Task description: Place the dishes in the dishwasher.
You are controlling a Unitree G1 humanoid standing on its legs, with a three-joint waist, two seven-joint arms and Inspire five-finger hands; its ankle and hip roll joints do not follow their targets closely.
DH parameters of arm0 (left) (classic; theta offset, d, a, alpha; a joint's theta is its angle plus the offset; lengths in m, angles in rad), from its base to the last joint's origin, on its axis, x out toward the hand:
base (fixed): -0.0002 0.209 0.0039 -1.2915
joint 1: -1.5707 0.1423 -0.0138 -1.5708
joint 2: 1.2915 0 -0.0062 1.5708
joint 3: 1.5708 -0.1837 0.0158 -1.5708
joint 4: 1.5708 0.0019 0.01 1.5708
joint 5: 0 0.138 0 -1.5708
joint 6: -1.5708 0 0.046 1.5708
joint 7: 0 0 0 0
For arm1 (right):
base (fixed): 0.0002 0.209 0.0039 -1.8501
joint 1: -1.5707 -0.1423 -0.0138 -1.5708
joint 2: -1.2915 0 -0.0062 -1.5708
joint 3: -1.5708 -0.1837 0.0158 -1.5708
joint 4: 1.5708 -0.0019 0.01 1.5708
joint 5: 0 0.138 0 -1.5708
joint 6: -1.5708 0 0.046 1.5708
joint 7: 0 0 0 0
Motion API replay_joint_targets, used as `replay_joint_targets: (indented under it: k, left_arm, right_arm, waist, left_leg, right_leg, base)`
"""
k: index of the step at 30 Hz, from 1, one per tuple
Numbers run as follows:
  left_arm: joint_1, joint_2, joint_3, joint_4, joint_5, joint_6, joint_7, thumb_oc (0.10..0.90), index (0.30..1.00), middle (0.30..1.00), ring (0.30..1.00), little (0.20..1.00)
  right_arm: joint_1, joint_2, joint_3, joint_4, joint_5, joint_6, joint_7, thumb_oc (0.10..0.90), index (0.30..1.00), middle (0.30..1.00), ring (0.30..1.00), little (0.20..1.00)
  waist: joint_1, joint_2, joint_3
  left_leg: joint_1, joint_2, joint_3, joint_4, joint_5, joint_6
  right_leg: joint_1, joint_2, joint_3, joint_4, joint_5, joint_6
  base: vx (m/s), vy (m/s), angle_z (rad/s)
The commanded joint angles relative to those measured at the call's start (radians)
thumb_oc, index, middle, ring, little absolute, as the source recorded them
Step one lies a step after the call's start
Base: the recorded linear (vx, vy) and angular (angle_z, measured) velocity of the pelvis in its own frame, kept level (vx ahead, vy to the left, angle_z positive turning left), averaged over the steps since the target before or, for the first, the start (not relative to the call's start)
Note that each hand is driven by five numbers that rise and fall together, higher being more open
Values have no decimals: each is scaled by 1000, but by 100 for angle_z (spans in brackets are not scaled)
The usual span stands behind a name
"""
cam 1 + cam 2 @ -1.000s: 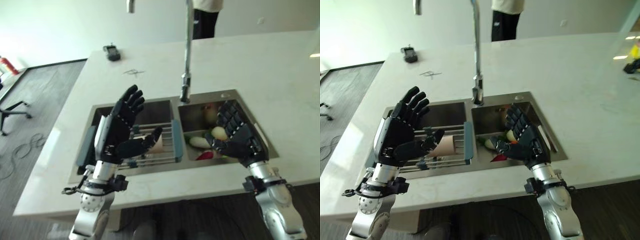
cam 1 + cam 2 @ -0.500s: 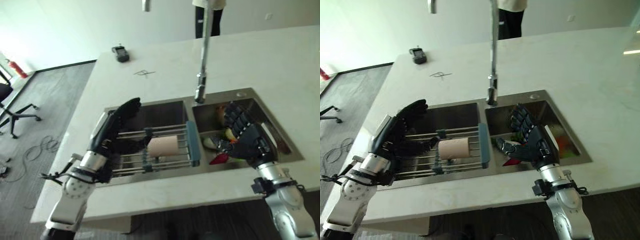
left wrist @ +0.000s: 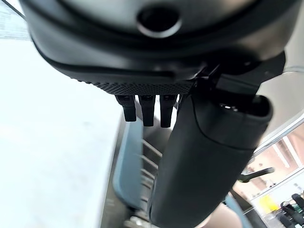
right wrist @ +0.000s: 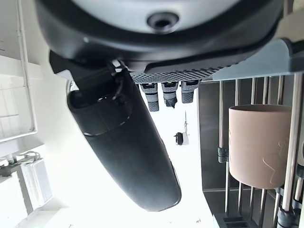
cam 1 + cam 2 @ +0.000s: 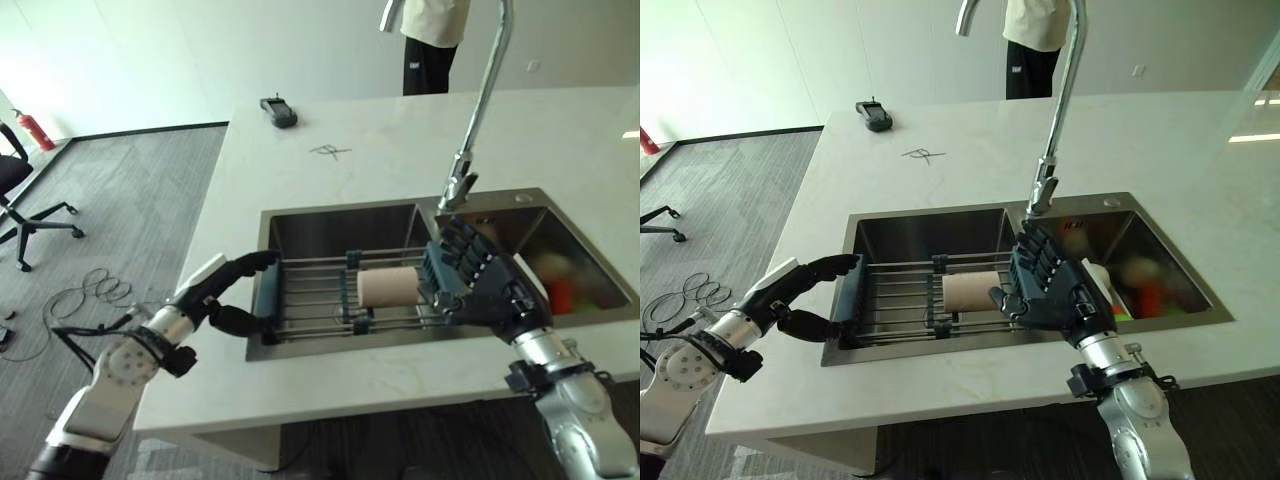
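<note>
Cup (image 5: 387, 287), pale pink, on its side on the sink rack (image 5: 310, 295), both hands' fingers (image 5: 468, 262) spread, holding nothing

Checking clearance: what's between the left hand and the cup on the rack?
In the left eye view, the rack's blue-grey end piece and bare rack bars lie between the left hand and the cup.

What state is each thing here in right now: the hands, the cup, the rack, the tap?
Left hand: open, at the rack's left end.
Right hand: open, at the rack's right end.
Cup: lying on its side on the rack.
Rack: spanning the left sink basin.
Tap: no water visible.
</note>
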Motion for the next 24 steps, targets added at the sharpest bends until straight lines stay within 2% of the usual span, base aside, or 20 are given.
replay_joint_targets:
  k: [1,5,10,13,19,24]
  left_arm:
    - [-160,3,14,-41,-22,-56,11,800,900,900,900,900]
    - [-216,-21,-17,-30,-93,-51,11,800,900,900,900,900]
    - [-281,-38,-10,-36,-149,-102,81,800,900,900,900,900]
    - [-305,-42,-1,-38,-186,-116,76,800,900,900,900,900]
    - [-337,-69,-49,-57,-164,-69,46,800,900,900,900,900]
    - [-385,-76,-120,-10,-141,-26,24,800,900,900,900,900]
  right_arm:
    - [-139,-14,-40,-47,2,-89,9,800,900,900,900,900]
    - [-152,-10,-30,-40,-6,-87,3,800,900,900,900,900]
    - [-156,-1,-21,-40,-22,-74,-7,800,900,900,900,900]
    - [-161,5,-19,-36,-29,-66,-12,800,900,900,900,900]
    - [-166,19,-8,-44,-44,-54,-17,800,900,900,900,900]
    - [-169,18,8,-37,-50,-60,-19,800,900,900,900,900]
  waist:
    - [-18,11,-46]
    - [-27,8,-47]
    - [-40,5,-54]
    - [-45,6,-57]
    - [-59,9,-60]
    - [-77,13,-61]
  left_leg:
    - [64,98,-17,8,-121,-119]
    - [68,101,-9,8,-124,-117]
    - [78,108,3,8,-129,-117]
    - [80,110,6,8,-131,-117]
    - [84,113,12,8,-134,-116]
    - [91,117,27,8,-137,-114]
  right_leg:
    - [39,47,-30,-84,48,55]
    - [38,53,-21,-84,50,55]
    - [40,62,-10,-84,49,52]
    - [40,66,-7,-84,48,50]
    - [39,74,4,-84,47,48]
    - [39,81,16,-84,49,47]
  base:
    - [0,0,0]
    - [-2,-13,-7]
    - [11,-34,-12]
    - [0,-20,-11]
    - [-3,-5,-1]
    - [-4,-6,-5]
